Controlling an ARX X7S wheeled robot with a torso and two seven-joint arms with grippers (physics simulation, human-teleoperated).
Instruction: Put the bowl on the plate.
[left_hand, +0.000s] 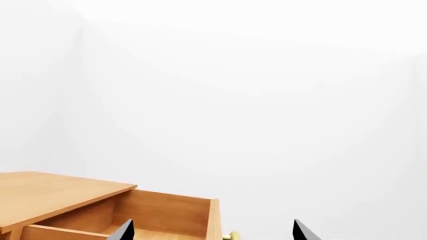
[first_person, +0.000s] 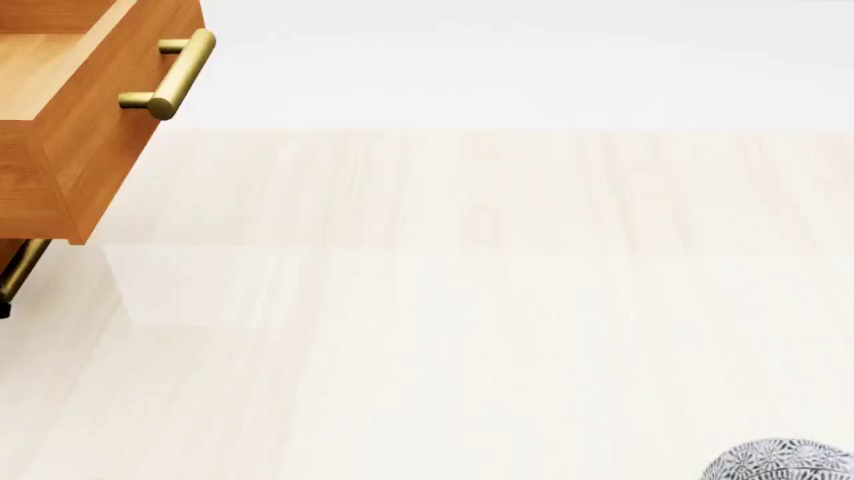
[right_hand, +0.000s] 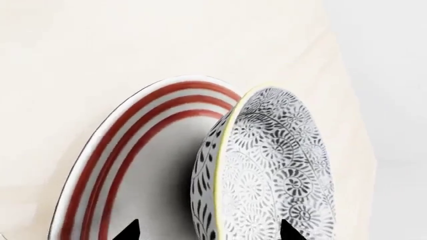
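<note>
In the right wrist view the bowl (right_hand: 273, 170) sits over the plate (right_hand: 143, 165), covering one side of it, its patterned hollow facing the camera and its pale rim overlapping the red rings. The two dark tips of the right pincer (right_hand: 210, 231) stand apart, one against the plate's white centre, the other against the bowl's inside; whether either touches is unclear. In the head view only a sliver of the bowl (first_person: 781, 462) shows on the pale surface (first_person: 467, 300). The left pincer (left_hand: 213, 231), tips spread and empty, points over an open wooden drawer (left_hand: 143, 215) with a brass handle (first_person: 171, 75).
</note>
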